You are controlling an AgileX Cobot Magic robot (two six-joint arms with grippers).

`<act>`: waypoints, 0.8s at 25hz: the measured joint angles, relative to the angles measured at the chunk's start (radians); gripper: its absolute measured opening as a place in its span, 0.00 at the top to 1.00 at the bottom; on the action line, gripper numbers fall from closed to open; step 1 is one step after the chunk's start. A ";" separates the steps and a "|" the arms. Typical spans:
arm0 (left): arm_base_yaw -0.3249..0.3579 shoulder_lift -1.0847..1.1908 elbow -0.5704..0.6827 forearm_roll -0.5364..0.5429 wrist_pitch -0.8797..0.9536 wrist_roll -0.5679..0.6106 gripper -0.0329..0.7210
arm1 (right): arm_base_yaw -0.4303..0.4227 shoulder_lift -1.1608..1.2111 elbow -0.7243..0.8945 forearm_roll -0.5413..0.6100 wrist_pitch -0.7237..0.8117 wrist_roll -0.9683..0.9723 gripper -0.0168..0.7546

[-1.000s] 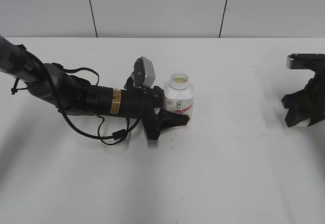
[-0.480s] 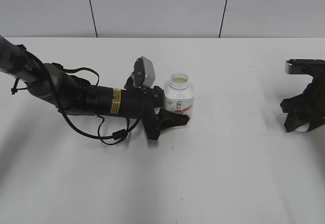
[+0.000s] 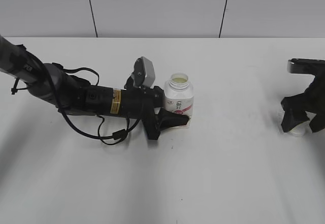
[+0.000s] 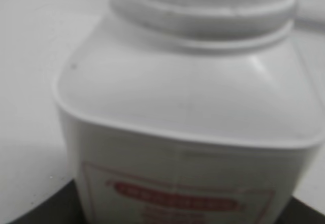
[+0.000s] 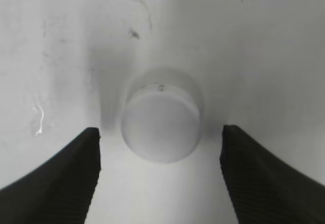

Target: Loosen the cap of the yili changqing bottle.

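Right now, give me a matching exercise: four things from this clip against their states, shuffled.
Things:
1. cap
2. yili changqing bottle
3. left hand
4. right hand

States:
A. open over the cap
B. clamped on the bottle's base
C. lying on the table
D. upright, neck uncovered

Pairs: 1-C, 2-D, 3-B, 4-A

Slanted front view; two close wrist views
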 joint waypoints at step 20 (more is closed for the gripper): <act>0.000 0.000 0.000 -0.006 0.000 -0.007 0.32 | 0.000 -0.077 -0.059 0.009 0.087 0.007 0.23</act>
